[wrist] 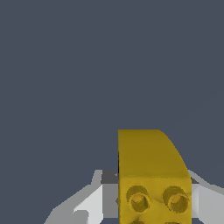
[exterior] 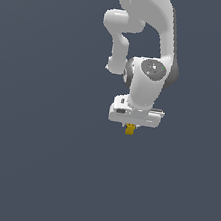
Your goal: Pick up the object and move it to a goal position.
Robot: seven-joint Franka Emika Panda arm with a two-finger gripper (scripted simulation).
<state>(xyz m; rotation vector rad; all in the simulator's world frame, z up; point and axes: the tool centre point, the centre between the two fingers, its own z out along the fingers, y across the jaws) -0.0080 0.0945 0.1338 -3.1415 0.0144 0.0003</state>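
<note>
The object is a small mustard-yellow block [exterior: 129,130]. In the exterior view it pokes out just below the white gripper [exterior: 130,127], near the middle of the picture. In the wrist view the block [wrist: 151,170] fills the space between the two grey-white fingers [wrist: 89,205], with round studs on its near face. The fingers press against both of its sides, so the gripper is shut on the block. The fingertips are hidden behind the hand in the exterior view.
The white arm [exterior: 147,83] comes down from the top of the exterior view. All around is a plain dark blue-grey surface [exterior: 33,161] with no other objects or edges in sight.
</note>
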